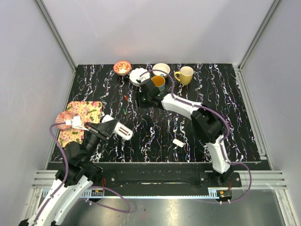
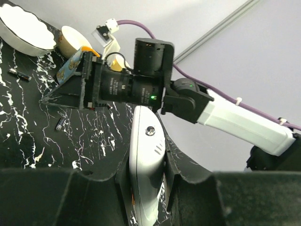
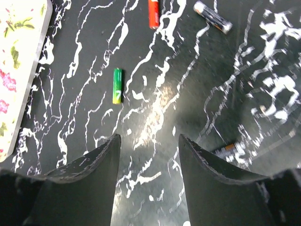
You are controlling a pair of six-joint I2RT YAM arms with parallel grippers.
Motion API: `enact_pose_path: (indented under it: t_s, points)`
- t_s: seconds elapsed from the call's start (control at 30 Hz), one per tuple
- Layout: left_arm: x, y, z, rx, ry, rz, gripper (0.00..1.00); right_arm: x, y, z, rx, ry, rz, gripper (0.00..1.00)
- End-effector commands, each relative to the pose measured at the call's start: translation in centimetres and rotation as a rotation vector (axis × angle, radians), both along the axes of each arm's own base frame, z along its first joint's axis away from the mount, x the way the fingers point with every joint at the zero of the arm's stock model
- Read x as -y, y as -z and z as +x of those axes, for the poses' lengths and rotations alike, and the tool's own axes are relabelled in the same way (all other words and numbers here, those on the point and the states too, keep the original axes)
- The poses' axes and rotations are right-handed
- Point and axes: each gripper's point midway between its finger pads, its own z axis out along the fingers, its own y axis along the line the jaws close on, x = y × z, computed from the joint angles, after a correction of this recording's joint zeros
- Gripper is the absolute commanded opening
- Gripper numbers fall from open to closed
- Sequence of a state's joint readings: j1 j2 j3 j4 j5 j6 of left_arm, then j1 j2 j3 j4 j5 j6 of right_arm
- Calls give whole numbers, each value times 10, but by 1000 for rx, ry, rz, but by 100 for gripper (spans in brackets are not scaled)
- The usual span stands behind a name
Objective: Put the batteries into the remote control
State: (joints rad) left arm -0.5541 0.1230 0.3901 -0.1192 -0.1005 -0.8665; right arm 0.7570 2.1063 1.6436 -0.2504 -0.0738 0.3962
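My left gripper (image 1: 107, 128) is shut on the remote control (image 1: 121, 130), a slim white bar held above the table's left front. In the left wrist view the remote (image 2: 146, 141) sits clamped between the two fingers of the left gripper (image 2: 148, 162). My right gripper (image 1: 137, 100) is open and empty, reaching over the middle back of the table. In the right wrist view the right gripper (image 3: 149, 146) hovers above bare tabletop. Ahead of it lie a green battery (image 3: 117, 85), a red battery (image 3: 154, 12) and a dark battery (image 3: 212, 16). A blurred fourth battery (image 3: 226, 149) lies to its right.
A small white chip (image 1: 178, 142) lies at the front right of centre. A floral board (image 1: 83, 117) with a small bowl (image 1: 63, 120) is at the left. Bowls (image 1: 122, 67) and a white dish (image 1: 139, 75) stand at the back, beside a yellow mug (image 1: 185, 75).
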Motion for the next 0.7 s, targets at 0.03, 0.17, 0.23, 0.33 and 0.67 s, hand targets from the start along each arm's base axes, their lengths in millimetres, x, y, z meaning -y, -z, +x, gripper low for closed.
enact_pose_path:
  t_s: [0.03,0.17,0.23,0.33,0.67]
  points:
    - [-24,-2,-7,-5,-94,-40,0,-42,5,9,61,-92,27,60]
    - [-28,-7,-12,21,-99,-59,0,-67,22,7,86,-148,6,62]
    - [-29,-11,-12,32,-100,-67,0,-78,15,11,125,-165,-4,69]
    - [-30,-11,-12,29,-103,-55,0,-86,25,13,141,-170,-55,72]
    - [-29,-8,-11,24,-103,-33,0,-90,65,16,163,-188,-211,64]
